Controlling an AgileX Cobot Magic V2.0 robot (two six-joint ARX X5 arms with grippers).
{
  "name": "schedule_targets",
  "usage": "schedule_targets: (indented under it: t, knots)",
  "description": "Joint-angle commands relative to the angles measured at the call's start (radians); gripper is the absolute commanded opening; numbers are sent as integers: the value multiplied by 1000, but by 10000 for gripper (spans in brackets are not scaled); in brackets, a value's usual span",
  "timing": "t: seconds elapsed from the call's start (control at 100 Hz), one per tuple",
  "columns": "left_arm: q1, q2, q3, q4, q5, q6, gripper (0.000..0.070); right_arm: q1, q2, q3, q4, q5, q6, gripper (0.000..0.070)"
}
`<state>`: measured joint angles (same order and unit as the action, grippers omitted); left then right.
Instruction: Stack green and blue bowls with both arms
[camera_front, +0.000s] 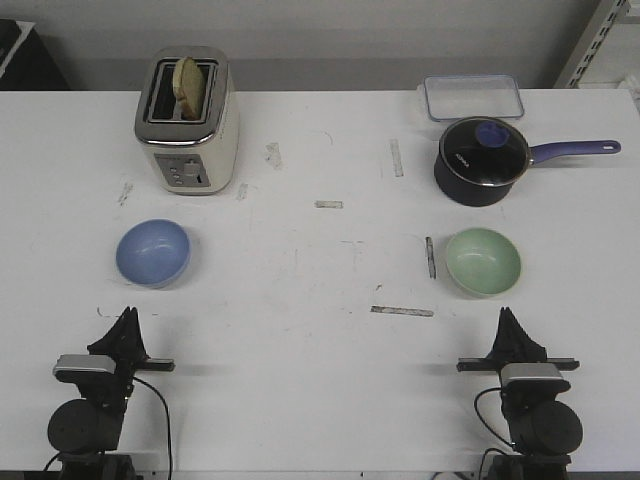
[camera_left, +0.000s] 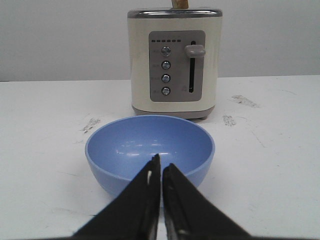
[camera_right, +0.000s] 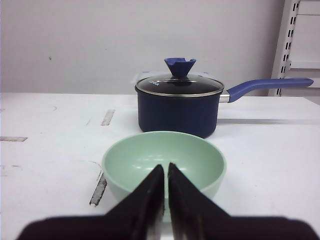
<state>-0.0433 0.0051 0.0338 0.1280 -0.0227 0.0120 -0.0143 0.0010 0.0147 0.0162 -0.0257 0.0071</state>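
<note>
The blue bowl (camera_front: 153, 252) sits upright and empty on the white table at the left. The green bowl (camera_front: 483, 261) sits upright and empty at the right. My left gripper (camera_front: 127, 318) is shut and empty, near the table's front edge, just short of the blue bowl (camera_left: 150, 148). In the left wrist view the left gripper (camera_left: 161, 167) points at the bowl's near wall. My right gripper (camera_front: 507, 318) is shut and empty, just short of the green bowl (camera_right: 163, 157). In the right wrist view the right gripper (camera_right: 165, 167) points at that bowl.
A cream toaster (camera_front: 186, 120) with a slice of bread stands behind the blue bowl. A dark navy saucepan (camera_front: 482, 160) with a glass lid and a long handle stands behind the green bowl. A clear lidded container (camera_front: 472, 97) lies at the back right. Tape marks dot the table (camera_front: 320, 330).
</note>
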Motion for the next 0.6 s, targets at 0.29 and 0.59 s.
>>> schedule_targets:
  t: [0.29,0.59]
  knots:
    - [0,-2,-21,15,0,-2,1,-1,0,-1,14,0,3,2]
    - [0,-2,-21,15,0,-2,1,0,6,100,-2,1,-9,2]
